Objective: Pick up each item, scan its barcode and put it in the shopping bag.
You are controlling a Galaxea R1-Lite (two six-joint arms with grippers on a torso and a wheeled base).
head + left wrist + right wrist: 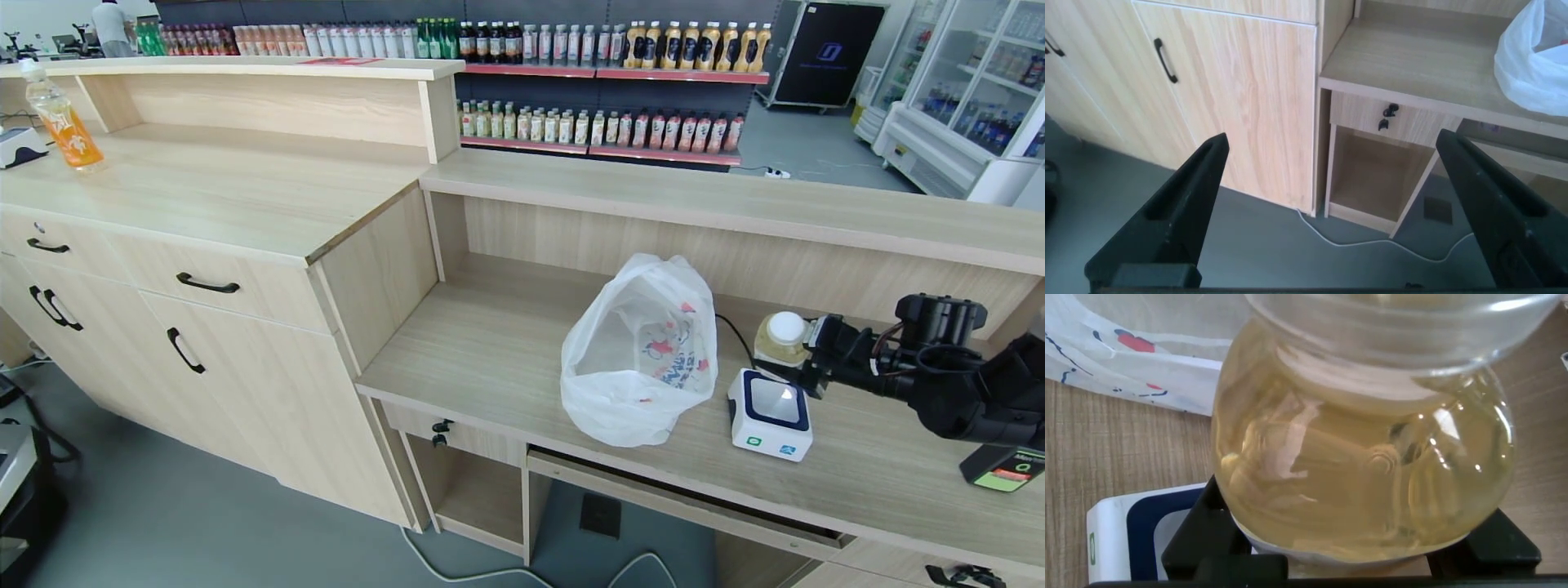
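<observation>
On the right side of the lower counter (490, 351), the right tool (796, 355) is clamped on a squat bottle (782, 335) of pale yellow liquid with a white cap, holding it upright just above the far edge of the scanner (770, 412). The scanner's window glows, and the right wrist view has the bottle's rounded body (1364, 457) to the right of it. The shopping bag (641, 359) stands just left of the scanner, its mouth open towards the robot. The left tool (1333, 139) hangs low, with its fingers wide apart and nothing between them, over the floor near the cabinet doors. A second bottle (61, 118), of orange drink, stands on the raised counter at the far left. This looks like the scanning step. The next move probably calls for turning the barcode to the window, then carrying the bottle left over the bag's mouth and letting go.
</observation>
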